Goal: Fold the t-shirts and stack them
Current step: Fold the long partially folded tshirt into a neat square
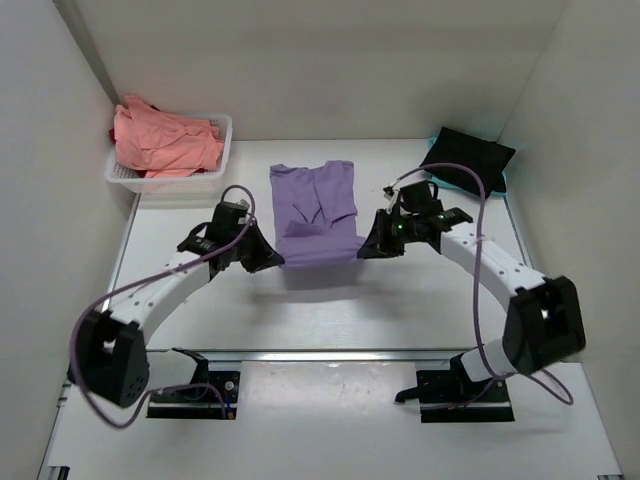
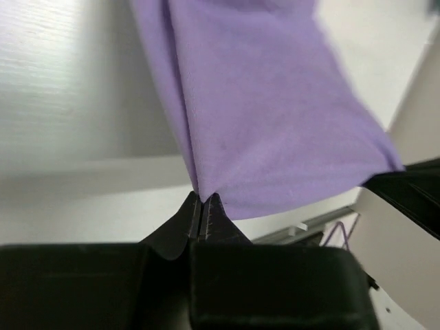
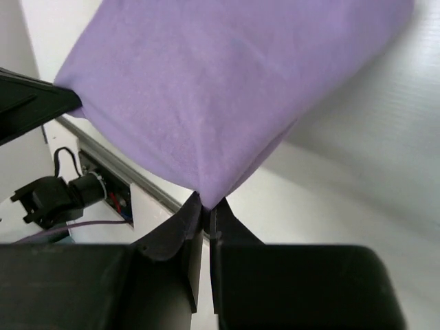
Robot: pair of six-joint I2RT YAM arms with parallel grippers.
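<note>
Purple t-shirt [image 1: 318,215] corners pinched by left pincer [image 2: 203,210] and right pincer [image 3: 204,210]; overhead hides grips

Far left of my tabletop [image 1: 330,315]: white lattice basket [image 1: 165,186], beside the left wall [image 1: 50,200]. Near edge: a metal rail [image 1: 350,354] runs crosswise before me.

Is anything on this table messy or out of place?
Only mildly. The pink shirts are heaped unfolded in the basket at far left, spilling over its rim. The purple shirt is creased across its middle, its near corners pinched by the left gripper and right gripper. Nothing looks damaged.
</note>
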